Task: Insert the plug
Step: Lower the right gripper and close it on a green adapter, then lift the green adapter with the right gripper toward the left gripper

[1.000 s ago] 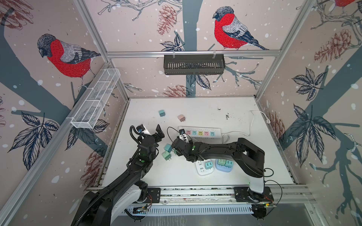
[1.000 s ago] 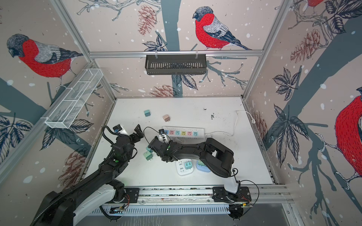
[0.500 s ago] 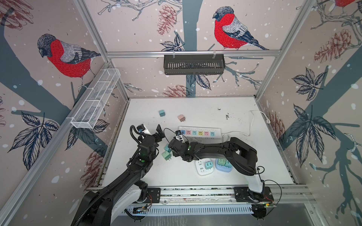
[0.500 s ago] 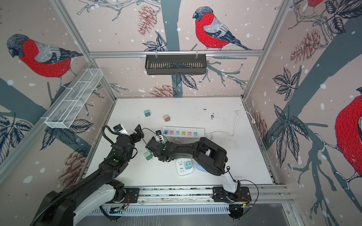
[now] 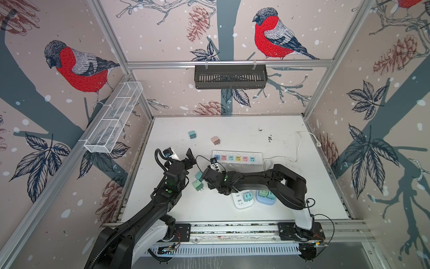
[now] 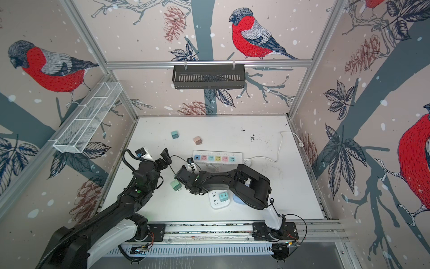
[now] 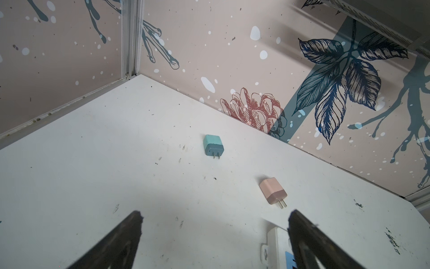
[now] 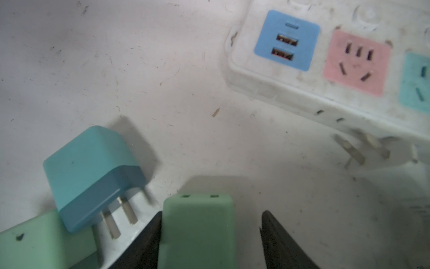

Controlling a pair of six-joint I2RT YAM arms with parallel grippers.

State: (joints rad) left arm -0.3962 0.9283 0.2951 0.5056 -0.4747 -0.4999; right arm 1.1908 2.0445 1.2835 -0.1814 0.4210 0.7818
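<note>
A green plug (image 8: 197,233) stands between the fingers of my right gripper (image 8: 211,213). One finger touches its side and a gap remains at the other, so the gripper is open. Beside it a blue plug (image 8: 93,174) leans, prongs down, on another green block (image 8: 35,246). The white power strip (image 8: 242,69) with coloured sockets lies just beyond. In a top view the right gripper (image 5: 205,178) reaches left to two greenish plugs (image 5: 197,185). My left gripper (image 5: 187,159) hovers open and empty above the table left of the strip (image 5: 237,154).
A teal plug (image 5: 192,134) and a pink plug (image 5: 215,140) lie loose farther back. A white square adapter (image 5: 237,205) holding a teal plug and a blue adapter (image 5: 261,201) sit under the right arm. The strip's cable (image 5: 300,144) runs to the right wall.
My right gripper has moved down a little at the greenish plugs, and its fingers have narrowed around the green one. The left arm has not moved.
</note>
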